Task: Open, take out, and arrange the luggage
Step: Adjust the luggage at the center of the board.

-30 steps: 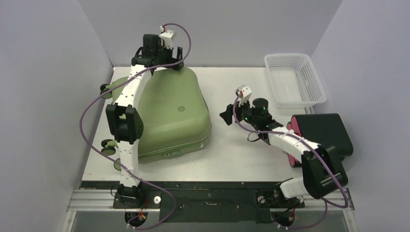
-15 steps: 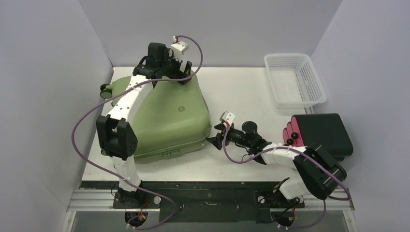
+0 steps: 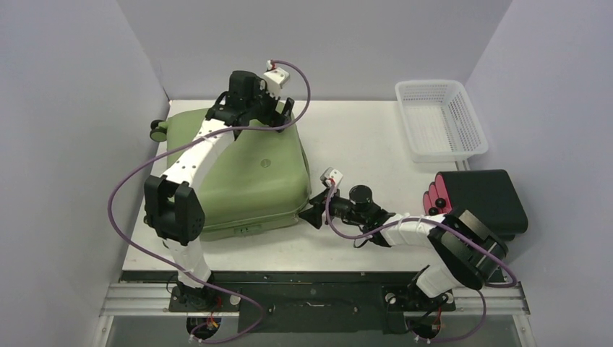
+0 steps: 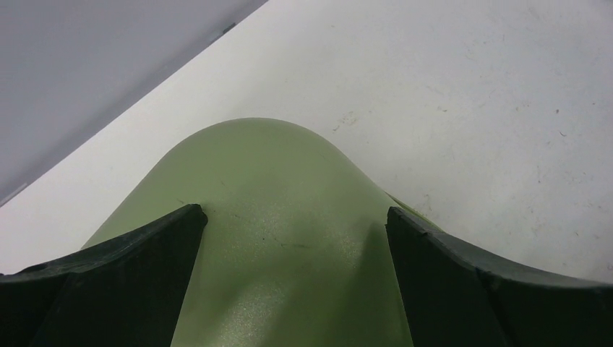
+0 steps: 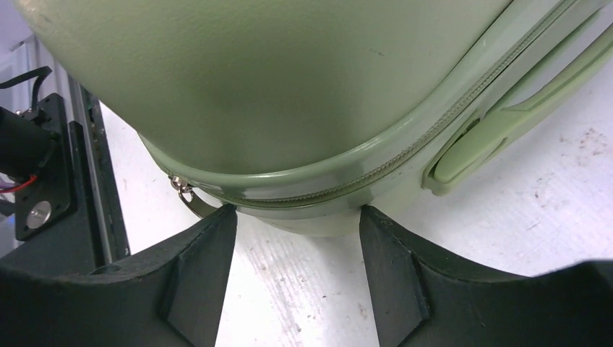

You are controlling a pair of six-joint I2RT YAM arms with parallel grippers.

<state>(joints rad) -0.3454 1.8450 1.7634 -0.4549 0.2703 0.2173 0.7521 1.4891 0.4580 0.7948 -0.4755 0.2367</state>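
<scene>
The olive-green luggage (image 3: 249, 173) lies flat and zipped shut on the left half of the table. My left gripper (image 3: 278, 119) is open, its fingers (image 4: 130, 267) astride the shell's far right corner (image 4: 282, 217). My right gripper (image 3: 311, 213) is open and low on the table, its fingertips (image 5: 209, 238) touching the case's near right corner (image 5: 303, 173). A metal zipper pull (image 5: 189, 196) hangs just left of my right gripper (image 5: 296, 217), and a green side handle (image 5: 499, 123) shows to the right.
A white mesh basket (image 3: 439, 119) stands at the back right. A smaller black case with a pink-red side (image 3: 481, 202) lies at the right edge. Grey walls close in the left, back and right. A black rail (image 5: 65, 181) runs along the near table edge.
My right gripper dropped and moved left from mid-table to the case's near right corner. My left gripper shifted right along the far edge. The case has turned slightly.
</scene>
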